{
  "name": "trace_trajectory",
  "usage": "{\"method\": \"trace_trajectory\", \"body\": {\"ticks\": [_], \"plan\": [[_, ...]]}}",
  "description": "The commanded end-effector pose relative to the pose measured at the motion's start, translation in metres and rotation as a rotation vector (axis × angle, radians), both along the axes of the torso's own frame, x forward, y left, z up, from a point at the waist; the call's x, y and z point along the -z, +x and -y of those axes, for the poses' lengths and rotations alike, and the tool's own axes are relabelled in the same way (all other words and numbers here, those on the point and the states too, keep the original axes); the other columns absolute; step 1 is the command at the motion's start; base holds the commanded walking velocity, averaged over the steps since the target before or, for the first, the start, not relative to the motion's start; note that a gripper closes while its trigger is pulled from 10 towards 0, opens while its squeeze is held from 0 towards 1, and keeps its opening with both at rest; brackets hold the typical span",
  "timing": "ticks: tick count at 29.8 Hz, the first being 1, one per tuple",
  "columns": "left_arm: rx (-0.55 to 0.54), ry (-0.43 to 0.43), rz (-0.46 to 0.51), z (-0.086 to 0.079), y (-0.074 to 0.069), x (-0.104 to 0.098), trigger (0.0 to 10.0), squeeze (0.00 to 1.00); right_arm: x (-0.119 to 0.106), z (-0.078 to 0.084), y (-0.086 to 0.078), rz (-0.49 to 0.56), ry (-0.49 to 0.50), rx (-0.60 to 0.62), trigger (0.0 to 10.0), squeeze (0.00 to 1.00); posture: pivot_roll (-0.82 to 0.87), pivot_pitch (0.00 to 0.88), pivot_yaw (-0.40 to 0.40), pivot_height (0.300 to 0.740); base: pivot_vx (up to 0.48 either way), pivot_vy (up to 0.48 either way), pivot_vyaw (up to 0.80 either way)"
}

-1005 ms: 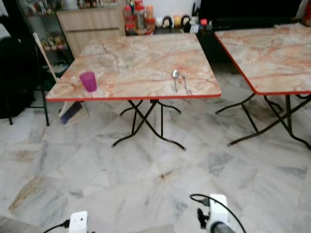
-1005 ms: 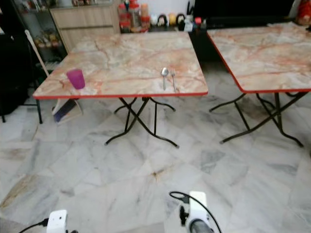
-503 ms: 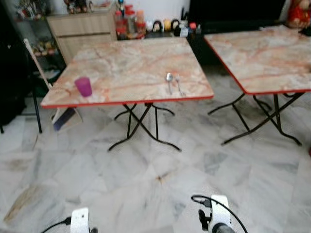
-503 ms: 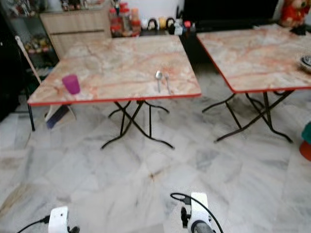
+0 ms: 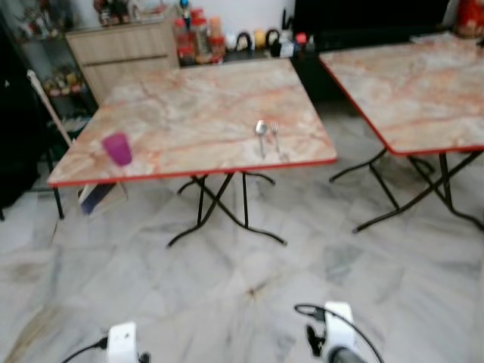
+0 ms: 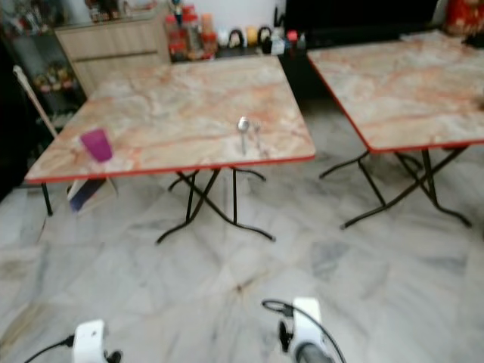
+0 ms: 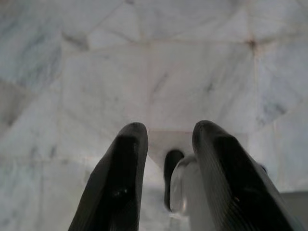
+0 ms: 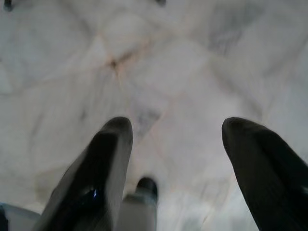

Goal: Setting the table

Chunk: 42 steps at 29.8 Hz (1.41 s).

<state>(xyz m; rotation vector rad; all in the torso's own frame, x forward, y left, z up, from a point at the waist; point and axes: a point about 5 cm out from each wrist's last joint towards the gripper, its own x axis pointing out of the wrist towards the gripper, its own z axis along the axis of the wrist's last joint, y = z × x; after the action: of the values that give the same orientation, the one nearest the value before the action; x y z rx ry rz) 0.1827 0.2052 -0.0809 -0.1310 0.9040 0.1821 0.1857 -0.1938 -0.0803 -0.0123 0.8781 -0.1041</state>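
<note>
Marble-patterned folding surface [image 5: 197, 113] with a red edge stands ahead on a pale marble floor [image 5: 227, 280], seen from the robot's head. On it, a purple cup [image 5: 117, 148] sits near the front left corner. A spoon [image 5: 261, 134] and a fork [image 5: 276, 136] lie side by side near the front edge, toward the right. A second, similar surface [image 5: 408, 83] stands to the right, apart from the first. Behind them, a wooden cabinet [image 5: 125, 49] and a row of bottles and jars [image 5: 198, 38] line the wall.

Both arms hang low, well short of the cup and cutlery. The left hand [image 7: 166, 159] points down at the floor, its two black fingers slightly apart and holding nothing. The right hand [image 8: 175, 154] also points at the floor, fingers spread wide and empty.
</note>
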Motion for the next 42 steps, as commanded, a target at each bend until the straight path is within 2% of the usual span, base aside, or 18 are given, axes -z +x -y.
{"method": "trace_trajectory", "body": {"ticks": [1,4,17,19,23,42], "plan": [[-0.027,0.032,-0.021,-0.014,-0.008,0.001,10.0,0.00,-0.004,-0.018,0.011,0.036,0.037,-0.027,10.0,0.00,0.05,0.000,0.057,0.723,0.480,0.000,0.80],[-0.028,0.031,-0.023,-0.013,-0.009,0.002,10.0,0.00,-0.004,-0.019,0.012,0.033,0.045,-0.037,10.0,0.00,0.05,0.000,0.049,0.723,0.480,0.000,0.57],[-0.025,0.030,-0.026,-0.013,-0.009,0.002,10.0,0.00,-0.008,-0.018,0.019,0.061,0.053,-0.022,10.0,0.00,0.05,0.000,0.048,0.723,0.480,0.000,0.00],[-0.026,0.030,-0.026,-0.013,-0.008,0.002,10.0,0.00,-0.008,-0.017,0.019,0.059,0.045,-0.028,10.0,0.00,0.05,0.000,0.047,0.738,0.480,0.000,0.00],[-0.035,0.022,-0.023,-0.012,-0.008,0.002,10.0,0.00,-0.008,-0.017,0.018,0.057,0.048,-0.026,10.0,0.00,0.04,0.000,0.046,0.740,0.372,0.000,0.00],[-0.019,0.013,-0.029,-0.009,-0.009,0.003,10.0,0.00,-0.003,-0.015,0.006,0.051,0.045,-0.018,10.0,0.00,0.03,0.000,0.058,0.740,0.000,0.000,0.00]]}}
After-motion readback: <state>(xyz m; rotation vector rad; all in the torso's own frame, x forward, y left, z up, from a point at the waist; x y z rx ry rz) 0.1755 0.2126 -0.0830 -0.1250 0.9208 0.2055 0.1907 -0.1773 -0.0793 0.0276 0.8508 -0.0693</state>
